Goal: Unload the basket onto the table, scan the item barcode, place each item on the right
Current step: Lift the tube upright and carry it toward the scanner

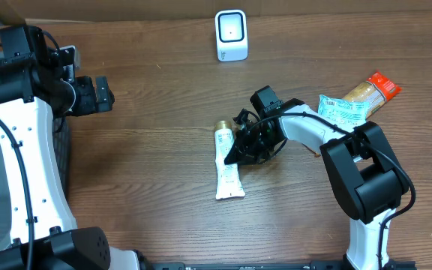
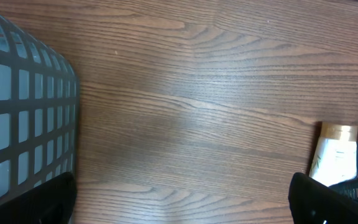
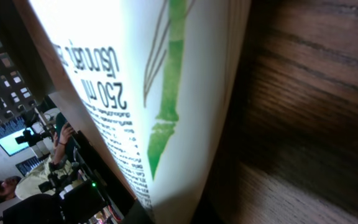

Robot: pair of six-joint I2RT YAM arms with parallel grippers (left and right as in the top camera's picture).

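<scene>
A dark-grained wooden table (image 1: 156, 165) holds the white tube (image 1: 229, 169) at its centre, gold cap pointing far. The right gripper (image 1: 237, 154) is closed, pinching the tube's right edge. At far left, the left gripper (image 1: 100, 94) gapes wide and empty beside a mesh basket (image 2: 17, 106). A scanner (image 1: 231, 34) stands at the far edge.

Wide open desk (image 1: 148, 150) mid-left; basket (image 2: 23, 112) guards the left edge, scanner (image 1: 231, 34) the far edge, packets (image 1: 355, 103) crowd the right.

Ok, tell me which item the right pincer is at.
The white gold-capped tube; the green-white packet and orange-topped pouch lie untouched farther right.
</scene>
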